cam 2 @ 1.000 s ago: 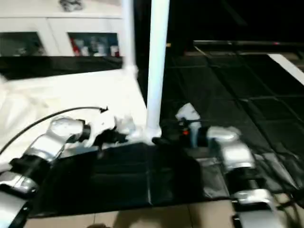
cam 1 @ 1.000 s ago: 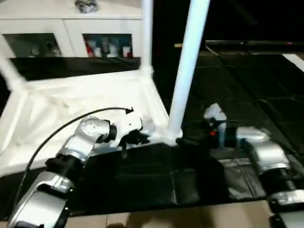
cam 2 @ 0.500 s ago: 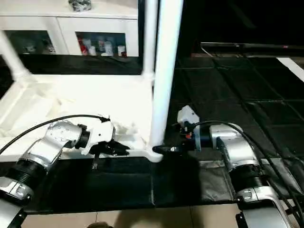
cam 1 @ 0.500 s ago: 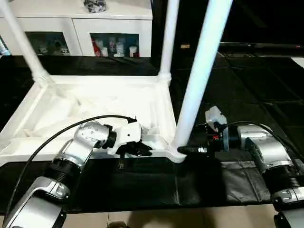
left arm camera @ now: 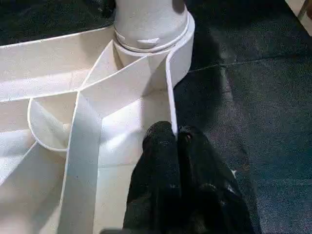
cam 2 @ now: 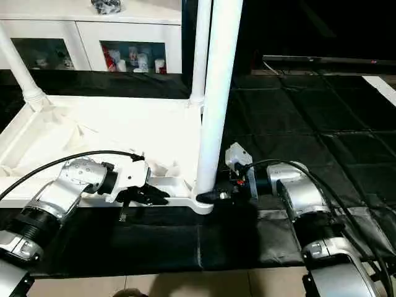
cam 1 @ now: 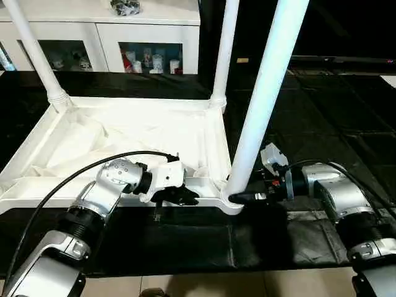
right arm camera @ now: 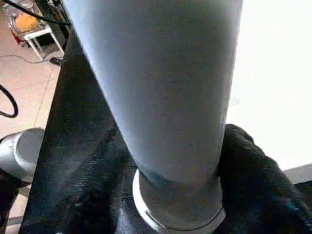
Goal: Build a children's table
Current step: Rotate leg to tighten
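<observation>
The children's table lies upside down on a black mat, its ribbed white top point(cam 1: 124, 130) facing up. Three white legs stand up from its corners: far left point(cam 1: 34, 49), far right point(cam 1: 224, 49) and near right point(cam 1: 266, 93). My left gripper point(cam 1: 185, 197) is at the top's near edge, shut on the thin rim wall point(left arm camera: 169, 87) just beside the near right leg's socket. My right gripper point(cam 1: 238, 198) reaches in from the right at the very base of the near right leg point(right arm camera: 165, 97), which rises directly in front of its wrist camera.
A white cabinet with glass doors point(cam 1: 99, 37) stands behind the table. The black mat point(cam 1: 185, 241) covers a raised work surface under the table, with tan flooring point(cam 1: 247, 288) lower down by my feet. A black cable point(cam 1: 74, 176) arcs over my left forearm.
The head camera has tilted, shifting the whole picture. My right gripper has edged in closer at the near right leg's base. My left gripper keeps its hold on the rim.
</observation>
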Robot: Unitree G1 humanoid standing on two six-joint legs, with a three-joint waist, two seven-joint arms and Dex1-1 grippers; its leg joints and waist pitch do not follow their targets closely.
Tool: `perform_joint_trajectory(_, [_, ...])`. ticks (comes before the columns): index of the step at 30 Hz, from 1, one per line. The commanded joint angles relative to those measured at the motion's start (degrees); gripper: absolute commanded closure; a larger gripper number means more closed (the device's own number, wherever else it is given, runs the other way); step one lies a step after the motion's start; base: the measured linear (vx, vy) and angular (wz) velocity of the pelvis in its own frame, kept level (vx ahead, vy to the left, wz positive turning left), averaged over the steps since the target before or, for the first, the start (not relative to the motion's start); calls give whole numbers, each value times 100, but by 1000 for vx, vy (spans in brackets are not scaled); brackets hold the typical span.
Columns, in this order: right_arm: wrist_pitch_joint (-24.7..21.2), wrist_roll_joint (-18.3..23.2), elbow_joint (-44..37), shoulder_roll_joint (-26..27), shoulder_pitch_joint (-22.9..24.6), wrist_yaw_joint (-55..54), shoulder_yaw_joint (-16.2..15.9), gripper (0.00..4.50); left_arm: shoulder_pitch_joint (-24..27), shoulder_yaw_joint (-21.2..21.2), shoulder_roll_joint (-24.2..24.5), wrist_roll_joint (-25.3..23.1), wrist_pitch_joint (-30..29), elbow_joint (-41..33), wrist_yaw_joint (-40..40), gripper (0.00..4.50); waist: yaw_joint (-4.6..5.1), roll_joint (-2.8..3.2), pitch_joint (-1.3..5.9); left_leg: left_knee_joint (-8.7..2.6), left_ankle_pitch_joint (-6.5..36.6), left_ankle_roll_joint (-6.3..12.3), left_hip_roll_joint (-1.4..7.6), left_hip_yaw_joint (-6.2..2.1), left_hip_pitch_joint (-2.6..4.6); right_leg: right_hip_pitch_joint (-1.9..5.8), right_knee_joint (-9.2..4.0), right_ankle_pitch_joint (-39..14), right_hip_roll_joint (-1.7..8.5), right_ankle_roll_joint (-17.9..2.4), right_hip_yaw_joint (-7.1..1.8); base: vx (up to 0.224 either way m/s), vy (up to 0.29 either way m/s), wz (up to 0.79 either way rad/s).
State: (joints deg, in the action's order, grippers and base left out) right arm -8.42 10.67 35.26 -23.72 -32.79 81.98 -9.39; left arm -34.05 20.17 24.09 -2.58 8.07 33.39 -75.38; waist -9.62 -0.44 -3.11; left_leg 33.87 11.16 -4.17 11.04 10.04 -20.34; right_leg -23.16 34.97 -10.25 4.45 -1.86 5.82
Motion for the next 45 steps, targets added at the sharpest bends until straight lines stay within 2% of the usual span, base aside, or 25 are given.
perform_joint_trajectory(1, [1, 85, 27, 12, -93, 139, 18, 203, 34, 220, -12, -89, 183, -209, -146, 450, 35, -65, 406, -355, 636, 374, 282, -49, 16, 317, -380, -1299, 482, -1029, -344, 0, 0, 0])
perform_joint_trajectory(3, [-8, 102, 34, 17, -89, 167, 18, 230, 38, 221, -15, -94, 177, -209, -136, 450, 33, -65, 403, -357, 654, 371, 281, -48, 19, 315, -383, -1318, 483, -1033, -345, 0, 0, 0])
perform_joint_trajectory(8, [-65, 161, 34, 38, -55, 259, 17, 244, 14, 214, -42, -162, 74, -146, 10, 450, 30, -68, 405, -357, 663, 348, 279, -49, 19, 316, -390, -1380, 484, -991, -345, 0, 0, 0])
perform_joint_trajectory(12, [-440, 283, -320, 334, 136, -285, 84, 246, -156, 90, -320, -394, -298, 167, 867, 450, 20, -56, 395, -356, 707, 321, 279, -46, 36, 304, -406, -1410, 482, -991, -348, 0, 0, 0])
perform_joint_trajectory(13, [-536, 180, -347, 540, 168, -820, 104, 246, -224, -32, -514, -366, -557, 227, 1241, 450, 17, -60, 377, -367, 788, 291, 269, -44, 43, 297, -441, -1607, 476, -926, -346, 0, 0, 0])
perform_joint_trajectory(14, [-536, 180, -347, 540, 168, -820, 104, 247, -224, -32, -514, -366, -557, 227, 1241, 450, 39, -37, 359, -380, 912, 206, 261, -47, 65, 284, -481, -1879, 484, -864, -346, 0, 0, 0])
perform_joint_trajectory(15, [-585, -191, -163, 998, 116, -2136, 153, 248, -341, -294, -931, -241, -1139, 262, 1953, 450, 92, -49, 339, -410, 1014, 73, 260, -64, 52, 297, -497, -2230, 494, -760, -340, 0, 0, 0])
perform_joint_trajectory(16, [-585, -191, -163, 998, 116, -2136, 153, 249, -341, -294, -931, -241, -1139, 262, 1953, 450, 115, -43, 318, -421, 1123, 4, 241, -70, 74, 268, -541, -2523, 488, -683, -322, 0, 0, 0])
perform_joint_trajectory(17, [-636, -312, -52, 1203, 58, -2675, 196, 250, -407, -402, -1107, -196, -1370, 296, 2265, 450, 148, 11, 343, -410, 1233, -66, 215, -95, 103, 288, -582, -2900, 527, -538, -313, 0, 0, 0])
perform_joint_trajectory(19, [-777, -399, 145, 1522, -74, -3389, 284, 251, -535, -574, -1365, -138, -1702, 409, 2772, 450, 215, -9, 345, -419, 1222, -86, 217, -99, 84, 281, -606, -2876, 507, -511, -312, 0, 0, 0])
perform_joint_trajectory(20, [-894, -472, 401, 1877, -250, -4186, 399, 253, -691, -766, -1639, -63, -1984, 578, 3319, 450, 289, -4, 334, -427, 1256, -98, 194, -107, 60, 280, -612, -2907, 484, -485, -290, 0, 0, 0])
perform_joint_trajectory(21, [-890, -459, 556, 2114, -371, -4562, 475, 254, -778, -869, -1806, -40, -2081, 680, 3657, 450, 342, -14, 349, -409, 1318, -114, 183, -110, 82, 270, -631, -2956, 495, -485, -285, 0, 0, 0])
perform_joint_trajectory(22, [-873, -445, 642, 2255, -442, -4766, 521, 255, -825, -925, -1902, -32, -2120, 739, 3853, 450, 341, 7, 361, -406, 1301, -84, 176, -119, 82, 286, -636, -2902, 500, -484, -282, 0, 0, 0])
perform_joint_trajectory(23, [-873, -445, 642, 2255, -442, -4766, 521, 255, -825, -925, -1902, -32, -2120, 739, 3853, 450, 363, -3, 361, -408, 1250, -2, 179, -111, 55, 294, -636, -2742, 496, -507, -292, 0, 0, 0])
perform_joint_trajectory(24, [-890, -492, 776, 2489, -593, -5161, 561, 255, -900, -1032, -2064, -12, -2212, 807, 4154, 450, 364, -18, 369, -409, 1214, 39, 187, -105, 49, 297, -626, -2606, 485, -530, -300, 0, 0, 0])
perform_joint_trajectory(25, [-857, -505, 803, 2553, -624, -5192, 544, 255, -904, -1026, -2085, -31, -2212, 794, 4173, 450, 376, -26, 373, -408, 1125, 76, 193, -101, 42, 290, -578, -2340, 476, -626, -315, 0, 0, 0])
perform_joint_trajectory(26, [-802, -542, 803, 2599, -636, -5164, 489, 255, -892, -1015, -2099, -44, -2215, 755, 4154, 450, 378, -28, 393, -398, 1006, 131, 190, -97, 12, 318, -539, -2048, 478, -691, -324, 0, 0, 0])
perform_joint_trajectory(27, [-766, -600, 770, 2625, -622, -5118, 441, 255, -880, -1012, -2113, -85, -2238, 710, 4116, 450, 398, -52, 392, -401, 884, 189, 189, -100, -42, 348, -505, -1831, 468, -727, -319, 0, 0, 0])
perform_joint_trajectory(28, [-772, -619, 718, 2643, -596, -5072, 425, 221, -858, -994, -2099, -136, -2234, 656, 4069, 450, 399, -45, 399, -395, 817, 205, 192, -102, -48, 358, -491, -1731, 474, -741, -320, 0, 0, 0])
perform_joint_trajectory(29, [-781, -632, 687, 2657, -582, -5082, 436, 187, -846, -995, -2094, -163, -2254, 624, 4060, 450, 407, -43, 425, -378, 627, 258, 188, -93, -45, 372, -451, -1389, 473, -811, -333, 0, 0, 0])
perform_joint_trajectory(32, [-830, -641, 581, 2660, -524, -5078, 500, 165, -795, -964, -2025, -265, -2249, 516, 4010, 450, 426, -43, 429, -357, 340, 425, 185, -73, -39, 376, -393, -797, 460, -1016, -344, 0, 0, 0])
perform_joint_trajectory(38, [-696, -694, 458, 2366, -358, -4909, 479, 104, -690, -846, -1781, -295, -2120, 437, 3763, 450, 427, -22, 403, -377, 502, 419, 214, -69, -10, 367, -421, -978, 467, -1086, -344, 0, 0, 0])
perform_joint_trajectory(39, [-613, -649, 317, 2143, -239, -4646, 496, 94, -644, -813, -1632, -280, -2005, 416, 3579, 450, 405, -19, 396, -374, 624, 410, 206, -60, 0, 368, -452, -1121, 467, -1024, -345, 0, 0, 0])
perform_joint_trajectory(44, [-481, -428, -161, 1504, 95, -3726, 636, 59, -543, -733, -1220, -313, -1636, 404, 2982, 450, 409, -30, 403, -373, 582, 460, 220, -73, -27, 395, -412, -934, 467, -1032, -353, 0, 0, 0])
perform_joint_trajectory(45, [-494, -222, -456, 1157, 270, -3111, 673, 43, -508, -689, -1027, -298, -1459, 396, 2640, 450, 393, -61, 403, -365, 612, 504, 213, -66, -25, 401, -432, -980, 464, -1009, -346, 0, 0, 0])
